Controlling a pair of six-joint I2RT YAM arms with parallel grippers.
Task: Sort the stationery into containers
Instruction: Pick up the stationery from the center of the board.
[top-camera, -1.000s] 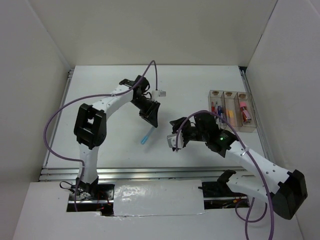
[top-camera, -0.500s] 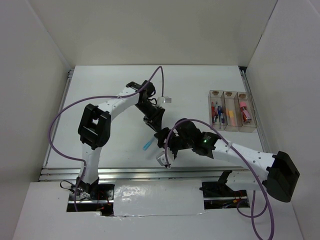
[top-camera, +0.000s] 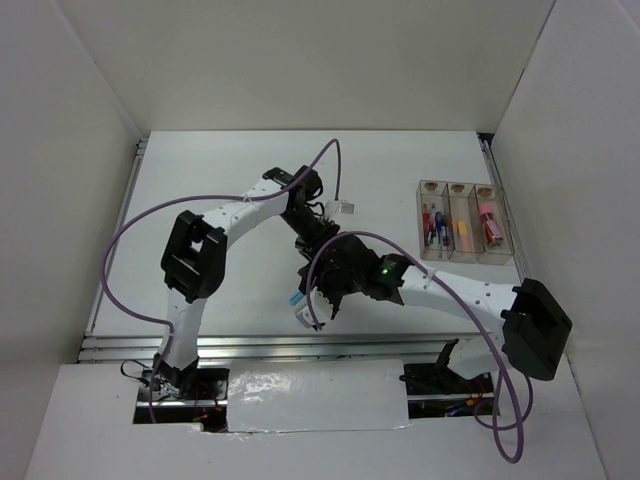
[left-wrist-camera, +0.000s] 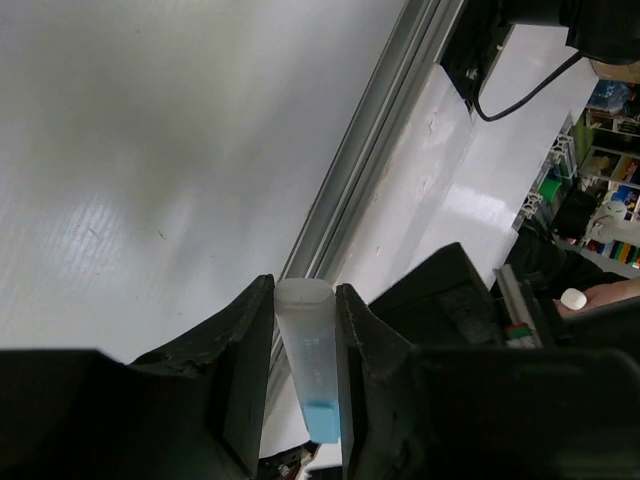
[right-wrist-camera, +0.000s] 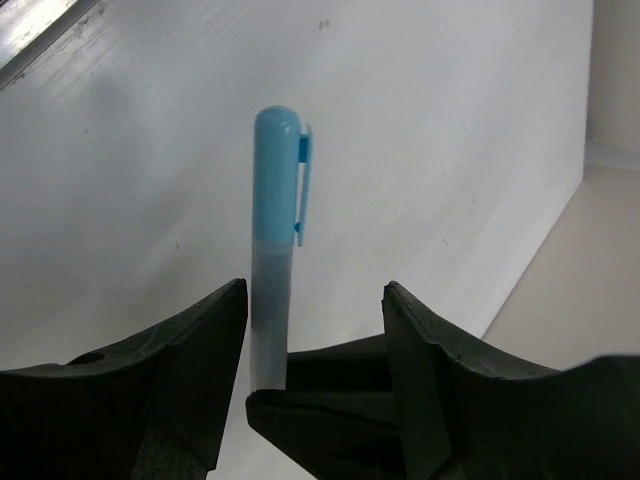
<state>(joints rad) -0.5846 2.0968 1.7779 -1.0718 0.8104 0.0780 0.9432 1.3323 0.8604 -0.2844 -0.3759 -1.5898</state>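
Two arms meet just below the middle of the table (top-camera: 210, 170) in the top view. At the left, the left arm climbs from its base in the lower left corner to a black elbow. It then stretches up and right before folding back down toward the centre, so the left gripper (top-camera: 305, 262) points at the near edge. In its wrist view both fingers (left-wrist-camera: 250, 350) press flat against the frosted barrel of a light-blue marker (left-wrist-camera: 305, 350), pinching it tight.

The marker's blue cap pokes out just below centre in the top view, right where the right gripper (top-camera: 318, 292) arrives. That arm comes in from the lower right, its black elbow at the far right and its white forearm running left. Its wrist view shows its fingers (right-wrist-camera: 200, 340) spread on either side of the capped end. The marker stands close to the left-of-frame finger with a clear gap to the other, and is not clamped.

At the right, the containers (top-camera: 420, 222) sit well apart from both grippers, with red, blue, orange and pink items inside.
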